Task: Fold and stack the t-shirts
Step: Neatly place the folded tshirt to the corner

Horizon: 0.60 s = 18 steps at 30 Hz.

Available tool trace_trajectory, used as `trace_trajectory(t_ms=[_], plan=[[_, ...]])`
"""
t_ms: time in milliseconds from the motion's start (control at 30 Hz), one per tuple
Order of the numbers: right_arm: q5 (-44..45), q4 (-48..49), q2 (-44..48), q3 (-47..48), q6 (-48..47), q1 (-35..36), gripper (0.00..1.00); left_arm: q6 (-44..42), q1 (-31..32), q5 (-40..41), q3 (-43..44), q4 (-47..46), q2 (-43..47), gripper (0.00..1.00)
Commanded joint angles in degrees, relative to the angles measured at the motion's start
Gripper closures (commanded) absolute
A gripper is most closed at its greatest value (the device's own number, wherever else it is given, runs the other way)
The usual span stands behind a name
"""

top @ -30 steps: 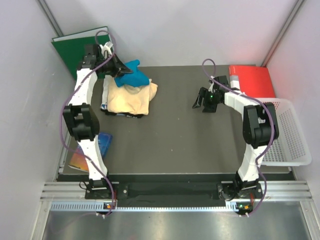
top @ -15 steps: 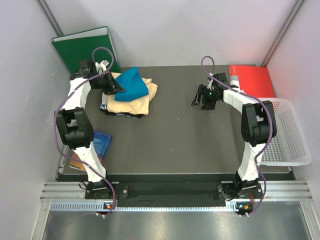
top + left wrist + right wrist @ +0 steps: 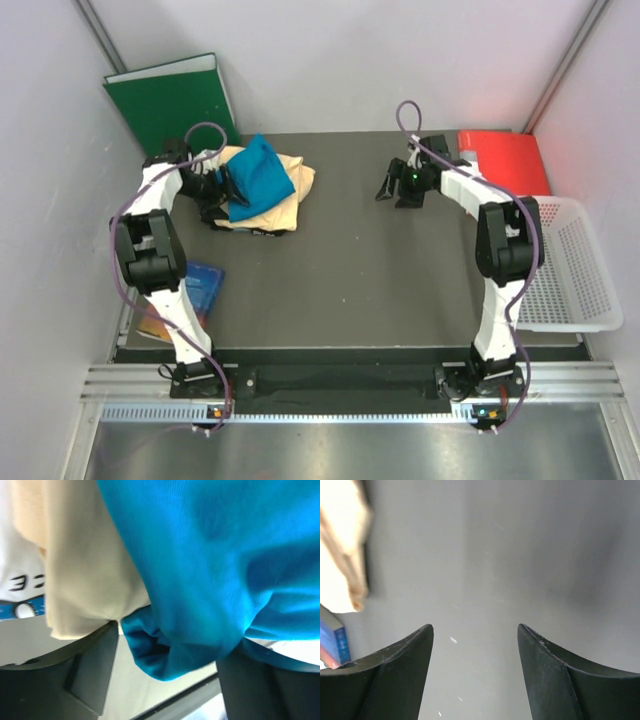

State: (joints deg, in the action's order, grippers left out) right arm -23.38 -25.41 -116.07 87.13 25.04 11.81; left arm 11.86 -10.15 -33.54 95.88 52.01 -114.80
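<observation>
The teal-blue t-shirt [image 3: 258,178] lies bunched on the pale yellow-orange t-shirt [image 3: 288,196] at the mat's far left. My left gripper [image 3: 217,188] is at the stack's left edge. In the left wrist view the left gripper [image 3: 172,640] is open; a fold of the teal shirt [image 3: 215,555] hangs loose between its spread fingers [image 3: 95,670], over the pale yellow shirt [image 3: 85,570]. My right gripper [image 3: 392,190] hovers over bare mat at the far right. In its own view the right gripper [image 3: 475,627] is open and empty, with the yellow shirt [image 3: 340,555] at the left edge.
A white printed cloth [image 3: 250,230] lies under the stack. A green binder [image 3: 170,95] leans at the back left. A red folder [image 3: 505,160] and a white basket [image 3: 575,265] are on the right. A blue book [image 3: 200,290] lies at the mat's left edge.
My left gripper came down and left, laid the teal shirt on the yellow one, and opened. My right gripper drifted a little farther back and left.
</observation>
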Motion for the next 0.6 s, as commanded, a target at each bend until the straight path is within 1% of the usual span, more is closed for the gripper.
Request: trace_trajectory(t_ms=[0, 67, 100, 133, 167, 200, 233, 300, 333, 367, 433, 567], plan=[[-3.2, -0.3, -2.5, 12.6, -2.2, 5.3, 0.32, 2.0, 0.0, 2.3, -2.1, -4.9, 7.2, 0.19], [-3.5, -2.1, -5.6, 18.1, -3.4, 7.3, 0.32, 3.0, 0.0, 1.9, -3.1, -8.4, 8.7, 0.18], [-3.7, -3.0, -6.9, 24.0, -3.7, 9.1, 0.32, 3.5, 0.0, 1.1, -4.2, -9.6, 10.2, 0.18], [-4.4, -4.4, -8.2, 26.8, -3.6, 10.0, 0.32, 3.8, 0.0, 0.8, -4.6, -11.6, 10.8, 0.17], [-5.0, -4.9, -10.7, 29.6, -3.4, 10.8, 0.32, 4.0, 0.0, 0.7, -5.3, -12.6, 11.4, 0.16], [-6.1, -5.3, -12.1, 34.6, -3.0, 12.3, 0.32, 4.3, 0.0, 0.6, -5.7, -13.2, 12.4, 0.15], [-6.9, -4.8, -13.3, 36.6, -1.3, 12.9, 0.32, 4.6, 0.0, 0.8, -5.8, -13.6, 12.7, 0.14], [-10.6, -2.1, -15.9, 39.1, 1.8, 14.0, 0.32, 5.2, 0.0, 0.8, -5.9, -15.1, 12.9, 0.14], [-11.8, -0.6, -16.6, 39.2, 5.2, 14.3, 0.33, 5.6, 0.0, 0.8, -5.8, -15.4, 12.8, 0.14], [-12.9, 3.0, -17.7, 39.1, 6.9, 14.7, 0.33, 6.0, 0.0, 0.8, -5.9, -16.4, 12.7, 0.13], [-14.8, 5.4, -18.7, 39.0, 10.4, 15.9, 0.33, 7.2, 0.0, 0.6, -6.1, -17.6, 12.0, 0.13], [-16.3, 7.7, -21.3, 39.0, 13.1, 17.9, 0.33, 8.7, 0.0, 1.6, -5.3, -19.9, 9.7, 0.13]])
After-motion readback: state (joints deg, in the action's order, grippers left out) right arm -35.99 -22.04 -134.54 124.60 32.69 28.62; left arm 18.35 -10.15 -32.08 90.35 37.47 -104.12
